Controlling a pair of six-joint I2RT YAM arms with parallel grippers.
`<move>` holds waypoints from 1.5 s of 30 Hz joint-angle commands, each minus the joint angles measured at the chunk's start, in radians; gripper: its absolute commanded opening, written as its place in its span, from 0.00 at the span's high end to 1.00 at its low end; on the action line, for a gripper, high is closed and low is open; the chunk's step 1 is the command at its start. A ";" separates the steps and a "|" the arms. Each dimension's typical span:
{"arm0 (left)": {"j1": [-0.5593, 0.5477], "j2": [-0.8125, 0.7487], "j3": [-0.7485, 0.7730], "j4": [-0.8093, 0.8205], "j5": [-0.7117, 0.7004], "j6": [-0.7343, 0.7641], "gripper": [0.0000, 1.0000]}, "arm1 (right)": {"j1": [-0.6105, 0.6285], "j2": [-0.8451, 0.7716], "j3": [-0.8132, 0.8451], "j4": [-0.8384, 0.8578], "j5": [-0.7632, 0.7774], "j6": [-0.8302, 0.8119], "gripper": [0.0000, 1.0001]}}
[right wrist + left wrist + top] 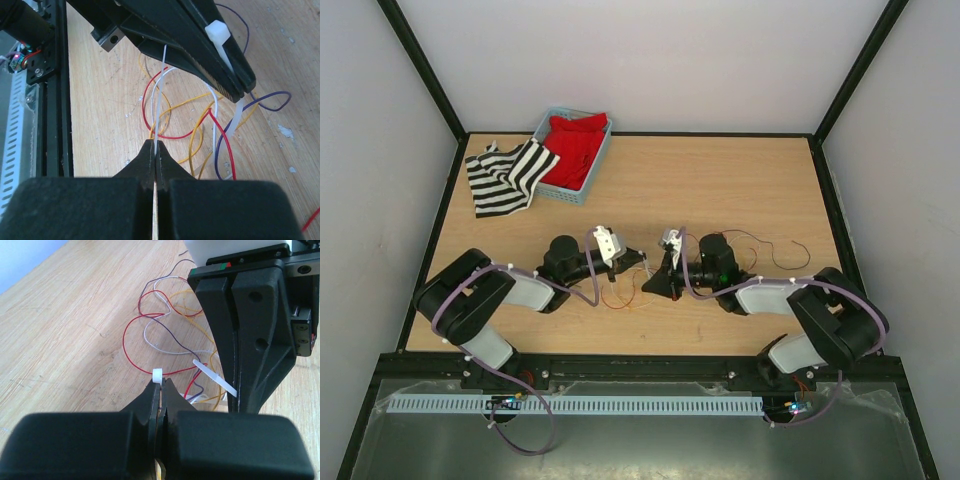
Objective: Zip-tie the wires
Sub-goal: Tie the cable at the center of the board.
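The wires [167,320] lie in loose loops on the surface [720,180], near the middle of its near edge. The head of a white zip tie [157,374] is clenched in the left hand [161,385], and its strap is pinched edge-on in the right hand [156,150]. Looping seems to be in hand, but whether the strands are already encircled cannot be told. Next, the tail must be lined up with the head's slot and threaded through.
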 commanded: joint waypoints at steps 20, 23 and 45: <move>-0.036 -0.041 -0.041 0.051 -0.093 0.153 1.00 | -0.035 0.122 0.078 -0.019 -0.186 0.030 1.00; -0.041 -0.045 -0.044 0.051 -0.107 0.165 1.00 | -0.034 0.120 0.085 -0.044 -0.177 0.018 1.00; -0.063 -0.056 -0.052 0.051 -0.125 0.193 1.00 | -0.036 0.133 0.098 -0.094 -0.178 -0.001 1.00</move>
